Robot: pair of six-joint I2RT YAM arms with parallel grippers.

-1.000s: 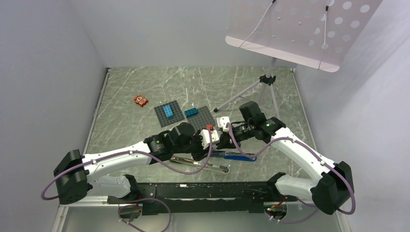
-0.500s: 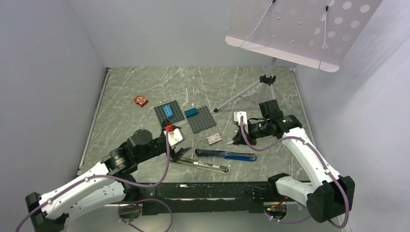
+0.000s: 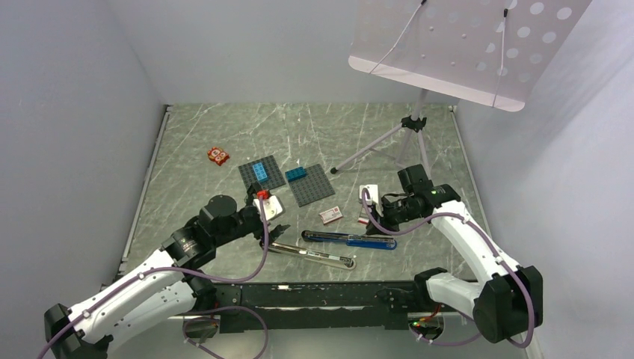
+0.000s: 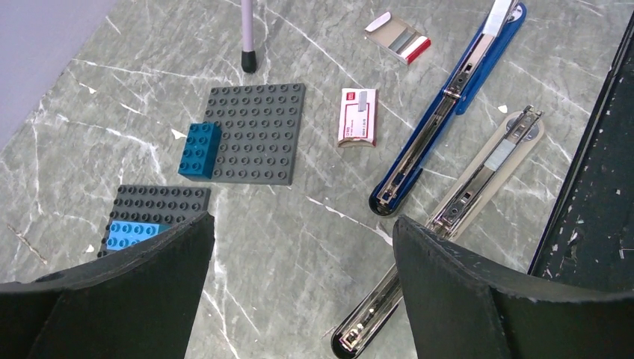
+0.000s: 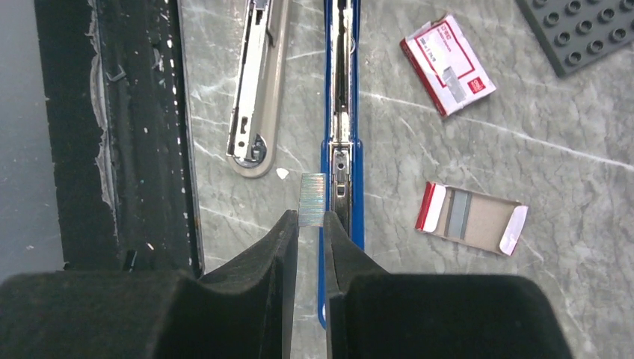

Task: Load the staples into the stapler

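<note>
we see the right gripper (image 5: 310,222) pinching a short silvery strip of staples (image 5: 312,199) just beside the rail of the long blue stapler (image 5: 342,97), which lies opened flat. the left gripper (image 4: 301,224) hangs empty, jaws spread wide.

Left gripper (image 3: 277,230) hung over one end of the silver stapler (image 3: 310,255); right gripper (image 3: 364,218) hovered by the blue stapler (image 3: 349,240), staple box (image 3: 330,215) between them.

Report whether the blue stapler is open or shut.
Open: the blue stapler lies unfolded flat, its metal channel facing up.
</note>
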